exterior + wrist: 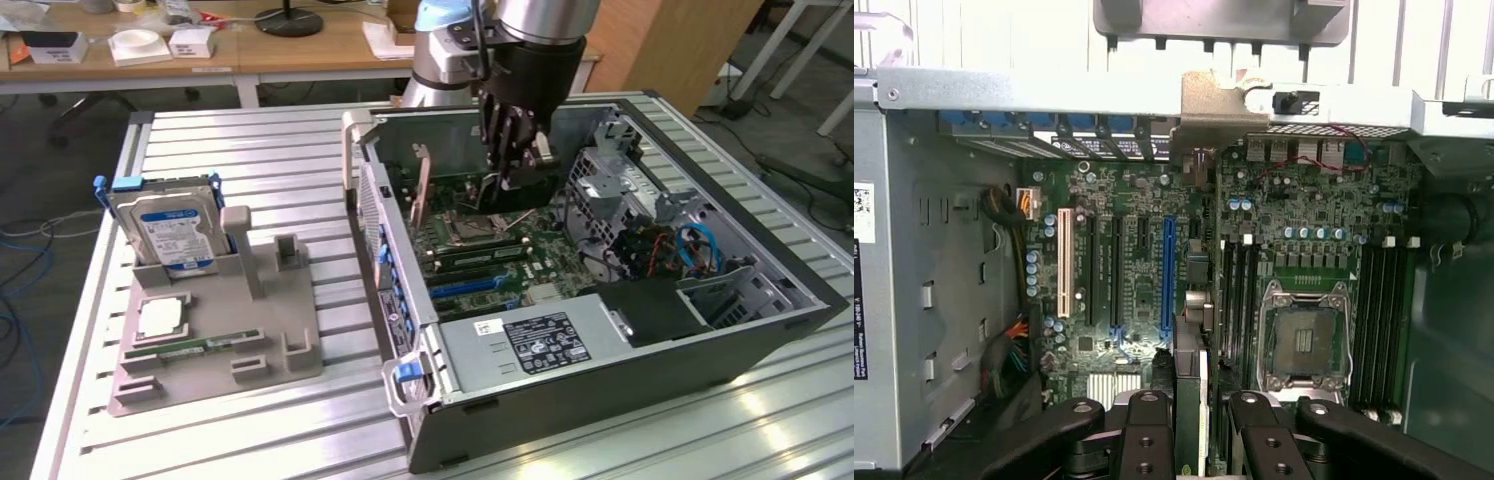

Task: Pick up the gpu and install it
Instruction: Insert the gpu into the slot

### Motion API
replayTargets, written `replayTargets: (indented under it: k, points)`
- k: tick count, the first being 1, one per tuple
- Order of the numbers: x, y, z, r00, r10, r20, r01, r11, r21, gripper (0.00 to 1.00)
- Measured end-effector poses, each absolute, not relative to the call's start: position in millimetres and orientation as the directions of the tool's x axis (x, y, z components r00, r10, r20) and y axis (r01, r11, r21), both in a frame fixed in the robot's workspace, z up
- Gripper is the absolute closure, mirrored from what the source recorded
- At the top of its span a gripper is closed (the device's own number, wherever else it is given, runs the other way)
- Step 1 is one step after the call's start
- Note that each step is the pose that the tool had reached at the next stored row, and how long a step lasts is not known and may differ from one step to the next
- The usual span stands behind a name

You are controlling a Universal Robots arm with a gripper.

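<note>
gpu [1192,400]: standing on edge inside the open computer case [601,400], running from the rear wall back to the gripper [1199,445]. Jaws are sitting narrow, one finger on each face of the card. I am judging it held. Whether its lower edge is seating in a slot, I cannot tell.

Sweeping from the exterior view's left: a grey holder [267,340] is carrying the blue-labelled hard drive [167,230] upright, with a processor chip [160,318] and a memory stick [187,348] lying flat in front of it. Next comes the case, lying on its side with the motherboard facing up. The arm is hanging down into it above the board, and the power supply [534,340] is sitting nearer the camera.

Across the board in the wrist view: white slot [1064,265], blue slot [1167,270] just beside the card, then the empty processor socket [1301,340] on the card's other side.

Handling: I am taking it for light, stiff and fragile. I am judging the flat faces near the upper edge the best hold, clear of components, with no twisting.
</note>
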State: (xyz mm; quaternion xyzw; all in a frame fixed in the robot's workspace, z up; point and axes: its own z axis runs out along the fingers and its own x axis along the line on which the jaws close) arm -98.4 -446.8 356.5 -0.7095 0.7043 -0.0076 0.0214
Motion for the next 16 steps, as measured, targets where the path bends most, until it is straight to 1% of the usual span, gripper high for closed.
replayTargets:
  k: [16]
  points:
    - [-99.6,-449.9,348.5,0.008,-1.000,-0.019,-0.999,-0.007,-0.041,0.74]
